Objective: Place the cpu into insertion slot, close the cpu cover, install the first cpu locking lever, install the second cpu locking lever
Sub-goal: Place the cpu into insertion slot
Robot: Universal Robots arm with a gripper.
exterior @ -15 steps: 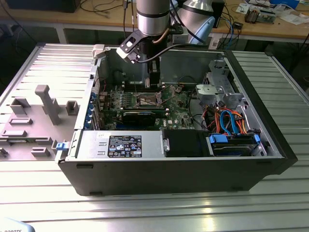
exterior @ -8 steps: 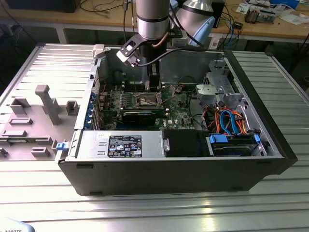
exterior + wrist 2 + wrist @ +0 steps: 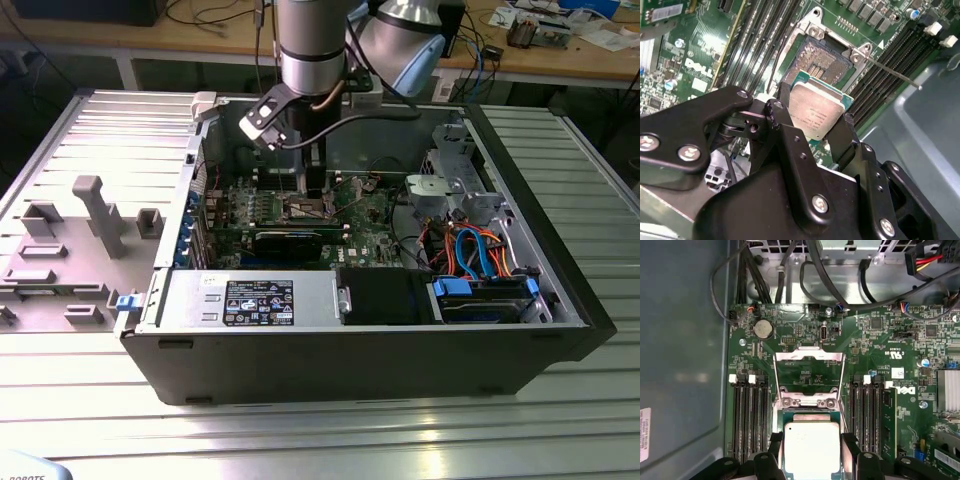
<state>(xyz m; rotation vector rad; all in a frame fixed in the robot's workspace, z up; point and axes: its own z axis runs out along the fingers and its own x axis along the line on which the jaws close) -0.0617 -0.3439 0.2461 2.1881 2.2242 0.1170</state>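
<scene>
Dull grey metal in the middle of the action: the cpu [image 3: 817,111] is pinched between the two black fingers [image 3: 782,112] of the hand [image 3: 812,122], which is clenched on opposite edges of the chip, grey face turned up. In the second wrist view the insertion slot [image 3: 816,59] lies just beyond it, dark pin field bare inside its silver rim, so the chip is not seated. It hangs close over the socket's near edge, and whether a corner touches I cannot tell. A thin silver locking lever [image 3: 895,74] juts from the socket's corner, swung out across the black memory slots [image 3: 900,50]. Over to the first wrist view: the cpu cover [image 3: 809,357] is flipped open, and green motherboard [image 3: 805,325] shows through its square window. The gripped chip sits between the two banks of memory slots, with a coin battery [image 3: 763,329] further along the board. From the exterior view, the arm [image 3: 310,60] drops straight down into the open computer case [image 3: 350,360], with its tip low over the board just past the black graphics card [image 3: 290,240]. The case lies on its side on the ribbed metal worktop [image 3: 300,440]. A grey fixture tray [image 3: 60,250] sits at the exterior view's left, and orange and blue cables [image 3: 470,250] bunch inside the case toward the exterior view's right.
</scene>
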